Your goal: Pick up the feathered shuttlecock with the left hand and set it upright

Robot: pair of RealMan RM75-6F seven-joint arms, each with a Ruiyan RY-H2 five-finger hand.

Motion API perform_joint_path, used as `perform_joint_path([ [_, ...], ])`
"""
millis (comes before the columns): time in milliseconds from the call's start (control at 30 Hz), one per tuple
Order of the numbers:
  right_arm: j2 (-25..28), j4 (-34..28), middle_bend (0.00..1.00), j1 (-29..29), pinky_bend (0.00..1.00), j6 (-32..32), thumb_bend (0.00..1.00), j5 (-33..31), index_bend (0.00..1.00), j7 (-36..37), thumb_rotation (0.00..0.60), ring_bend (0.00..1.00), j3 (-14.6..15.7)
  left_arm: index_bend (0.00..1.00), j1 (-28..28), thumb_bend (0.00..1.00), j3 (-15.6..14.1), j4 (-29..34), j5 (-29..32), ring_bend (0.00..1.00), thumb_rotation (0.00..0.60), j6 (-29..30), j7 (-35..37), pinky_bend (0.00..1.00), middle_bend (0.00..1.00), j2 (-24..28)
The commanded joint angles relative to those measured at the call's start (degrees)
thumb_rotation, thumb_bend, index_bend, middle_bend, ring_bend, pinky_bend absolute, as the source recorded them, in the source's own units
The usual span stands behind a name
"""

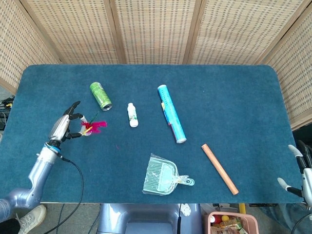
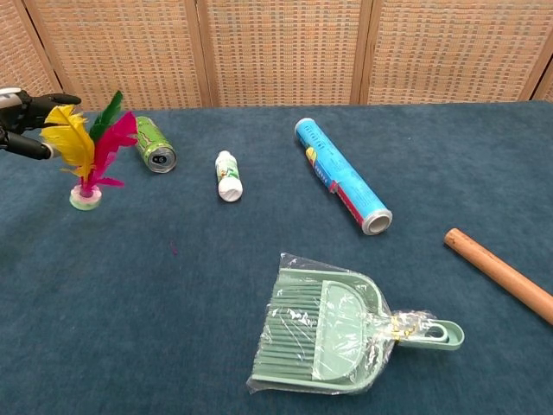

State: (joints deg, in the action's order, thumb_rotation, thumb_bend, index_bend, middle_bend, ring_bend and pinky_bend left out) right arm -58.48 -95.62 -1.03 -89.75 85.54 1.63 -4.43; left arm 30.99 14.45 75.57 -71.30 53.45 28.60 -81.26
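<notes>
The feathered shuttlecock (image 2: 90,152) hangs upright from my left hand above the blue table, its yellow, green and pink feathers pointing up; in the head view the shuttlecock (image 1: 91,127) sits at the left, below the green can. My left hand (image 1: 66,126) is just left of it with thumb and finger pinching its feathers. Only part of the left hand (image 2: 24,102) shows at the chest view's left edge. My right hand (image 1: 301,171) hangs off the table's front right corner, fingers apart and empty.
A green can (image 2: 153,143) lies just right of the shuttlecock, then a small white bottle (image 2: 228,175). A blue roll (image 2: 341,175) lies mid-table. A green dustpan in plastic wrap (image 2: 333,324) and a wooden stick (image 2: 501,272) lie near the front.
</notes>
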Motion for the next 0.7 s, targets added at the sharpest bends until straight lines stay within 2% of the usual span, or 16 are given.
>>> perform_joint_path([
  [33,-0.07,-0.05,0.00,0.06,0.00,0.12,0.00,-0.06,0.00,-0.25,0.600,0.00,0.02,0.69,0.49,0.51,-0.76,-4.24,-2.46,0.00,0.600,-1.86,5.45,0.00,0.00,-0.88],
  [367,-0.08,-0.22,0.00,0.03,0.00,-0.01,0.00,0.02,0.00,-0.37,0.600,0.00,0.05,0.69,0.20,0.51,-2.16,-8.07,-4.56,0.00,0.600,-0.56,11.17,0.00,0.00,-3.29],
  [700,0.29,-0.43,0.00,-0.29,0.00,-0.76,0.00,0.47,0.00,0.46,0.600,0.00,0.10,0.67,0.09,0.51,-4.39,-10.57,-5.47,0.00,0.600,-1.54,11.78,0.00,0.00,-4.73],
])
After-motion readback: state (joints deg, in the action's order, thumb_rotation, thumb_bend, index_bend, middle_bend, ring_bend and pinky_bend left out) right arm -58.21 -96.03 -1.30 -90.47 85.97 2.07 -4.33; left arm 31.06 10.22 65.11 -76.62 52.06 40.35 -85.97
